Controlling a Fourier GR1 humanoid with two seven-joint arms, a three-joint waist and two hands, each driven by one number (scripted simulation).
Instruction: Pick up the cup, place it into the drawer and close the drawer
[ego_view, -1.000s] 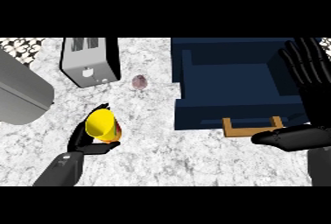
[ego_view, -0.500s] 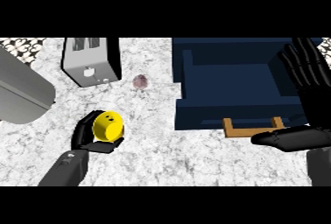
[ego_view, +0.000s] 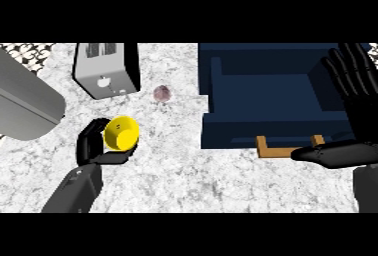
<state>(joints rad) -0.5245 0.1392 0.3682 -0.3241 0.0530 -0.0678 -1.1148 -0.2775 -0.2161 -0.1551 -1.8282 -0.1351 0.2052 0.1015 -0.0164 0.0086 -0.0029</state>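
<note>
Head view: steep look down on the pale, speckled bench (ego_view: 192, 175).
Cup (ego_view: 121, 133): yellow, tilted, mouth turned up toward the view; at the left of the bench, in front of the toaster (ego_view: 108, 70), well apart from the drawer.
Left hand (ego_view: 94, 148): fingers and thumb curled round the cup from the left and below, gripping it.
Right hand (ego_view: 357, 85): at the right edge, over the drawer's right side, fingers straight and up, holding nothing, at rest.
Drawer (ego_view: 251, 135): dark blue, pulled open; wooden handle (ego_view: 289, 151) on its near front.
Handling: probably light, stiff and smooth, so likely to slide between fingers; may chip if set down hard.
Where to hold: round the wall, thumb opposite fingers, mouth left free.
Others: small pinkish lump (ego_view: 162, 93) beside the toaster; grey box (ego_view: 26, 105) at far left.
</note>
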